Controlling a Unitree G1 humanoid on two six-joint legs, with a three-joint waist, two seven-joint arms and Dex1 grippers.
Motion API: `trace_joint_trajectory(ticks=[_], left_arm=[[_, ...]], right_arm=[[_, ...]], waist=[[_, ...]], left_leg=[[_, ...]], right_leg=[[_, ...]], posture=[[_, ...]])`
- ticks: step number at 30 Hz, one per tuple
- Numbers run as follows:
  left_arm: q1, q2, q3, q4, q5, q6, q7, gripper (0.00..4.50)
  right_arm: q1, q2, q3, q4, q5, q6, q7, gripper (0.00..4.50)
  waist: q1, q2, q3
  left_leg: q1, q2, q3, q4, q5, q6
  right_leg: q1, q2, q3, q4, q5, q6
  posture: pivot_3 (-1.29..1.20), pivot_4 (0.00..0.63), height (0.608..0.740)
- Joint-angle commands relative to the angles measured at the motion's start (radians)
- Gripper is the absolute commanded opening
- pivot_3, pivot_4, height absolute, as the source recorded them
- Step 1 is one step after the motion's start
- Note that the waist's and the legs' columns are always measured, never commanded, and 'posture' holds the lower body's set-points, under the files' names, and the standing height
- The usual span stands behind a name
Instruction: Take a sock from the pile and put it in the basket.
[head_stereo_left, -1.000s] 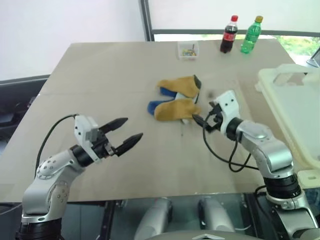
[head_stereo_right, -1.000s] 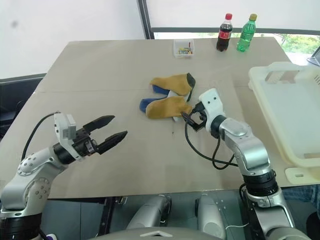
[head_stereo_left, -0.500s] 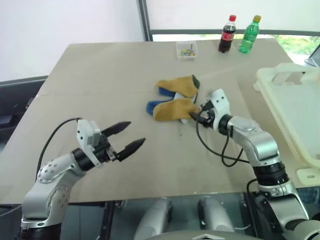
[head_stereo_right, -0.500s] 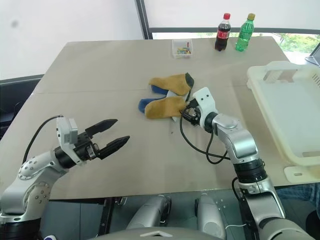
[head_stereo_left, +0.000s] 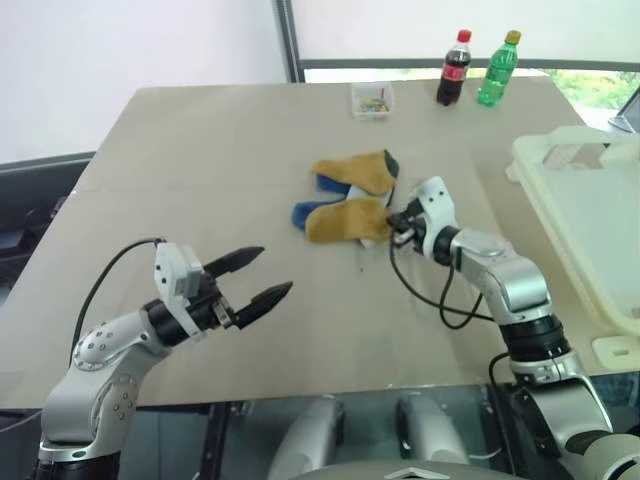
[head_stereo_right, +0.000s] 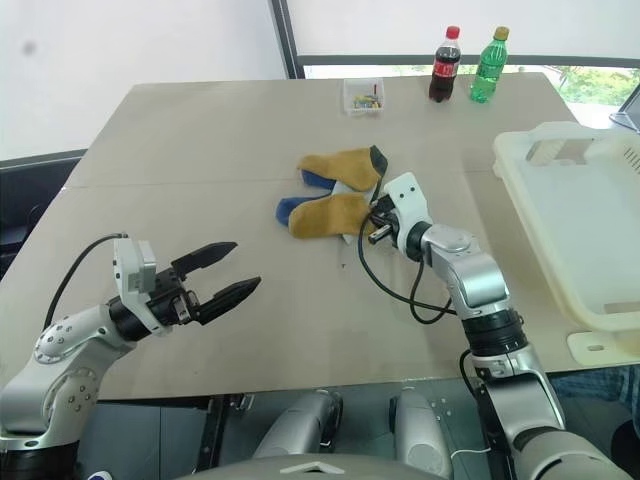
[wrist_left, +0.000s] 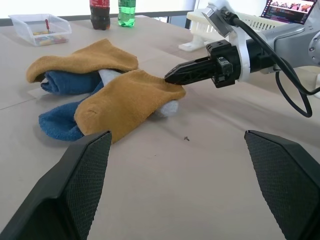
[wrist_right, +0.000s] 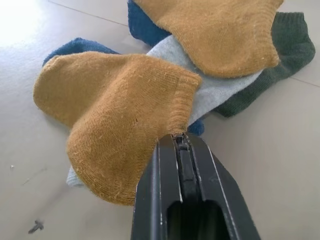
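Mustard-yellow knit is what matters here: the nearer mustard-yellow ankle sock (head_stereo_left: 345, 220) of the loose pile of small socks (head_stereo_left: 352, 198) now has its cuff pinched in the right gripper (head_stereo_left: 399, 219), whose black fingers stood apart a second ago and have since closed. In the head views the pile lies mid-table on the tan wooden table (head_stereo_left: 200, 170), with the right gripper at the sock's three o'clock edge. The large pale cream rectangular plastic basket (head_stereo_left: 590, 210) sits at three o'clock from the pile, well apart. The left gripper (head_stereo_left: 258, 277) hangs near the seven o'clock corner, jaws wide, holding nothing. At twelve o'clock stand a small clear plastic box (head_stereo_left: 374, 100), a dark cola bottle with a red cap (head_stereo_left: 453, 70) and a green soda bottle with a yellow cap (head_stereo_left: 499, 70).

In the left wrist view the right gripper's closed tips meet the cuff of the mustard sock, which lies over a blue sock (wrist_left: 60, 120) and a light grey sock (wrist_left: 165, 107).

In the right wrist view the fingers (wrist_right: 165, 190) are shut with the ribbed cuff caught at their tips; a dark green sock (wrist_right: 270, 70) lies under the grey one.

The grasp looks made, though only by the cuff's edge; lifting and carrying to the basket remains, and the sock could slip or drag a neighbour.
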Motion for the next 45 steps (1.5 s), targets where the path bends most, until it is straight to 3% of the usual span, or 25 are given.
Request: trace_joint_trajectory(ticks=[1,22,29,33,45], left_arm=[[-0.011,0.011,0.007,-0.042,-0.009,-0.011,0.002,4.50],[-0.029,-0.001,-0.023,-0.037,-0.002,-0.014,0.027,4.50],[-0.026,-0.001,-0.031,-0.038,-0.004,-0.009,0.032,4.50],[-0.027,0.000,-0.036,-0.037,-0.003,-0.009,0.032,4.50],[-0.037,0.023,-0.067,-0.018,-0.003,0.011,0.000,4.50]], right_arm=[[-0.028,-0.006,-0.016,-0.023,0.005,-0.020,0.017,0.04],[0.019,-0.071,-0.022,-0.228,0.116,0.087,0.119,0.04],[0.113,-0.201,0.001,-0.371,0.243,0.223,0.257,0.04],[0.145,-0.236,-0.015,-0.393,0.281,0.265,0.265,0.04],[0.363,-0.525,-0.048,-0.457,0.351,0.240,0.442,0.04]], waist=[[0.000,0.000,0.000],[0.001,0.000,0.000],[0.003,0.000,0.000],[0.001,0.000,0.000],[0.004,-0.001,0.000]], left_leg=[[0.000,0.000,0.000,0.000,0.000,0.000],[0.000,0.000,0.000,0.000,0.000,0.000],[0.000,0.000,0.000,0.000,0.000,0.000],[0.000,0.000,0.000,0.000,0.000,0.000],[-0.001,0.001,0.001,0.000,-0.001,0.001]], right_leg=[[0.000,0.000,0.000,0.000,0.000,0.000],[0.000,0.000,0.000,0.000,0.000,0.000],[0.000,-0.001,0.000,0.000,0.000,0.000],[0.000,-0.001,0.000,0.000,0.000,0.000],[0.001,-0.001,0.000,-0.002,0.000,0.000]], posture=[[0.00,0.150,0.740],[0.00,0.150,0.740],[0.00,0.150,0.740],[0.00,0.150,0.740],[0.00,0.150,0.740]])
